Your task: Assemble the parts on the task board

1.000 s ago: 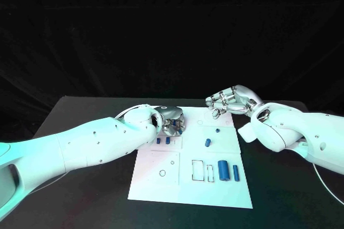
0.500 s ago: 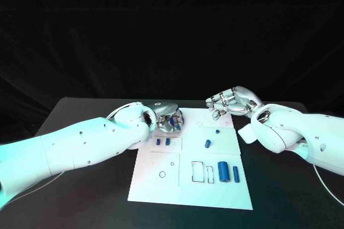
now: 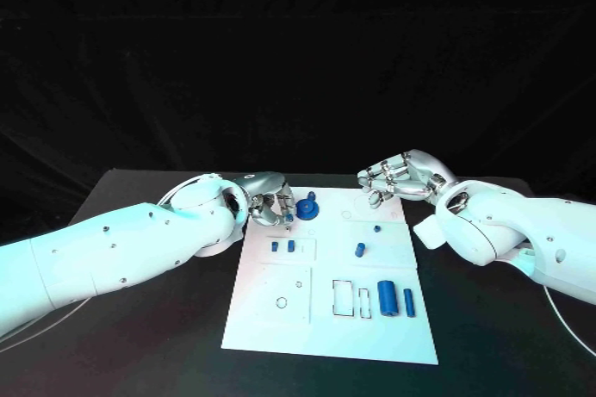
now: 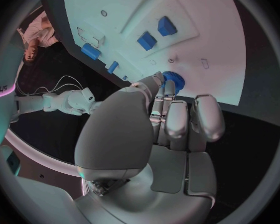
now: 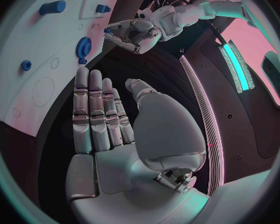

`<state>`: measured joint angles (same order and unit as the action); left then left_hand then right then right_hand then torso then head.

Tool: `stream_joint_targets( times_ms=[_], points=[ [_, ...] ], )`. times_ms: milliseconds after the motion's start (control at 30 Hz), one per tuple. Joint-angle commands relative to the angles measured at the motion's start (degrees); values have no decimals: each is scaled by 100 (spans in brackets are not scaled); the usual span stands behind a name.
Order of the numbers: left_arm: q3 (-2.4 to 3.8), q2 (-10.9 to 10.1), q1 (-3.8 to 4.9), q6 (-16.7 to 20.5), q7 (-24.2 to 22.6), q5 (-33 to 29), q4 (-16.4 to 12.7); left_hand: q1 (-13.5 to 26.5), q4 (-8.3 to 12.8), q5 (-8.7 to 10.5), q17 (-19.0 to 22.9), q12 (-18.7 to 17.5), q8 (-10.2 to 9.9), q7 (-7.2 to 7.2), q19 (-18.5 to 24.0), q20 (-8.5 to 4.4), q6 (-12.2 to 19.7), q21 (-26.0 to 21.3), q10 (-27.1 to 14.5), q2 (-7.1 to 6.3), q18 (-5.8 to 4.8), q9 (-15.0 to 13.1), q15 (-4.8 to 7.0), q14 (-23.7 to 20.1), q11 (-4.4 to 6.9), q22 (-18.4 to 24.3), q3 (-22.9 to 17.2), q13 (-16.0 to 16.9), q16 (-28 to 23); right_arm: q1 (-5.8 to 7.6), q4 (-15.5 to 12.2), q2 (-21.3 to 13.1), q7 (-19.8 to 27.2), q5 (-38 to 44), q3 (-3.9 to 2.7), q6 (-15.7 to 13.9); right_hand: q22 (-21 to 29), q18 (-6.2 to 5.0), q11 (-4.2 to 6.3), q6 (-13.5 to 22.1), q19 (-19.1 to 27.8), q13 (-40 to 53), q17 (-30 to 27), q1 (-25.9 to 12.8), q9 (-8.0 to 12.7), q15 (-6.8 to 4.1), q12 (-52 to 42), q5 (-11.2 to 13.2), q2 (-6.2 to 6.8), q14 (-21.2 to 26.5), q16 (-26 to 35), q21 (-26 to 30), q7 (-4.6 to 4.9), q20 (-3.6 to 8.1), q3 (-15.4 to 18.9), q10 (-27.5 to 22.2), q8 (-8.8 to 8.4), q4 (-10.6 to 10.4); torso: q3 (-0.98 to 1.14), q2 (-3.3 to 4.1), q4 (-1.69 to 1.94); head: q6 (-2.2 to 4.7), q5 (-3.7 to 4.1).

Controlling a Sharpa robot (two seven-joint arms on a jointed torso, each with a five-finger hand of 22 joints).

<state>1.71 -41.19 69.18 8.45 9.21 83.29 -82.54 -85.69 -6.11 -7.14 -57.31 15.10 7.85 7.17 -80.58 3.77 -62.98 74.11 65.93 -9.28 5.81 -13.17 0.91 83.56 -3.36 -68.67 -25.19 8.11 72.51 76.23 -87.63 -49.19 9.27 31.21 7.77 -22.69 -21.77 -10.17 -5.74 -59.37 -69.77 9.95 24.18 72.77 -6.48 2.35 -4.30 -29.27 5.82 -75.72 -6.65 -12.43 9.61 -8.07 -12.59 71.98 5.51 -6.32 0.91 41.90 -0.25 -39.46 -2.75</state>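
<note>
The white task board [image 3: 325, 324] lies in the middle of the table. A blue gear [image 3: 307, 210] sits on the board's far left part. My left hand [image 3: 267, 199] is just left of it, fingertips close to its rim [image 4: 174, 78], a small blue piece held in the hand [image 4: 159, 134]. My right hand [image 3: 400, 178] hovers over the board's far right corner, fingers apart and holding nothing [image 5: 109, 119]. Two small blue blocks [image 3: 283, 245] stand in a recess near the left edge. A blue cylinder [image 3: 388, 296] and a thin blue bar [image 3: 407, 299] lie towards the near right.
Two more small blue pieces [image 3: 360, 248] [image 3: 377, 227] sit in the board's right middle. Outlined slots [image 3: 343, 295] and small holes [image 3: 282, 301] mark the near half. Black table [image 3: 137, 328] surrounds the board on both sides.
My left hand has drawn back to the left, off the board's far left part, uncovering the blue gear that now sits there. The right hand has stayed in place.
</note>
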Motion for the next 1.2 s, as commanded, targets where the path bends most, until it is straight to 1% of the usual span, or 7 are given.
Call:
stream_joint_targets(
  times_ms=[33, 233, 467, 667, 767, 1067, 1200],
  points=[
    [-11, -11, -13, -180, 50, -130, 16, 55, -11, -16, 6, -16, -37, -2, -39, 11, -33, 32, 45, 8, -111, 5, 25, 4, -1, -2, -14, -7, 11, -8, -11, 2, 32, 49, 0, 27, 8, -24, 17, -12, 24, -7, 7, 34, 5, -7, -15, -20, -28, 10, 21, 12, 6, -6, -23, 4, 28, -5, -10, 4, 0, 7, -11],
    [-29, -12, -46, -209, 42, -137, 99, 63, -9, -16, 18, -28, -44, -5, -38, 11, -37, 32, 52, -1, -111, 8, 26, 2, 1, -3, -10, -7, 8, -19, -15, 3, 35, 49, 0, 29, 9, -24, 17, -12, 24, -9, 7, 36, 5, -7, -14, -30, -29, 10, 21, 11, 6, -5, -28, 4, 28, -4, -6, 5, -15, 6, -36],
    [-38, 17, -75, -255, 41, -138, 159, 65, -9, -16, 19, -30, -46, -6, -37, 11, -38, 32, 55, -3, -110, 9, 27, 1, 2, -2, -9, -7, 8, -24, -15, 10, 37, 49, 0, 29, 9, -24, 17, -12, 24, -9, 7, 36, 5, -7, -14, -30, -29, 10, 21, 11, 6, -5, -28, 4, 28, -4, 4, 8, -13, -6, -39],
    [-40, 54, -119, -297, 47, -138, 214, 69, -7, -16, 23, -35, -47, -9, -37, 11, -46, 33, 65, -5, -110, 9, 28, 0, 4, -4, -8, -6, 7, -26, -16, 11, 38, 49, 0, 29, 9, -24, 17, -12, 24, -9, 7, 36, 5, -7, -14, -30, -29, 10, 21, 11, 6, -5, -28, 4, 28, -4, -1, 7, -21, -9, -28],
    [-41, 76, -132, -307, 46, -138, 243, 72, -7, -16, 31, -39, -49, -10, -35, 10, -48, 31, 68, -7, -110, 10, 28, -2, 5, -2, -6, -6, 4, -26, -18, 7, 37, 49, 0, 27, 9, -24, 17, -12, 24, -9, 7, 36, 5, -7, -14, -30, -29, 10, 21, 11, 6, -5, -28, 4, 28, -4, 5, 6, -16, -17, -24],
    [-41, 131, -143, -331, 41, -134, 300, 72, -7, -16, 31, -39, -49, -10, -35, 10, -48, 31, 68, -7, -110, 10, 28, -2, 5, -2, -6, -6, 4, -26, -21, 8, 37, 49, 0, 26, 9, -24, 17, -12, 24, -9, 7, 36, 5, -7, -14, -30, -29, 10, 21, 11, 6, -5, -28, 4, 28, -4, 6, 5, -14, -20, -30],
    [-43, 158, -144, -335, 35, -133, 322, 72, -7, -16, 31, -39, -49, -10, -35, 10, -48, 31, 68, -7, -110, 10, 28, -2, 5, -2, -6, -6, 4, -26, -22, 8, 37, 49, 0, 25, 9, -24, 17, -12, 24, -9, 7, 36, 5, -7, -14, -30, -29, 10, 21, 11, 6, -5, -28, 4, 28, -4, 2, 7, -15, -13, -25]
  ],
)
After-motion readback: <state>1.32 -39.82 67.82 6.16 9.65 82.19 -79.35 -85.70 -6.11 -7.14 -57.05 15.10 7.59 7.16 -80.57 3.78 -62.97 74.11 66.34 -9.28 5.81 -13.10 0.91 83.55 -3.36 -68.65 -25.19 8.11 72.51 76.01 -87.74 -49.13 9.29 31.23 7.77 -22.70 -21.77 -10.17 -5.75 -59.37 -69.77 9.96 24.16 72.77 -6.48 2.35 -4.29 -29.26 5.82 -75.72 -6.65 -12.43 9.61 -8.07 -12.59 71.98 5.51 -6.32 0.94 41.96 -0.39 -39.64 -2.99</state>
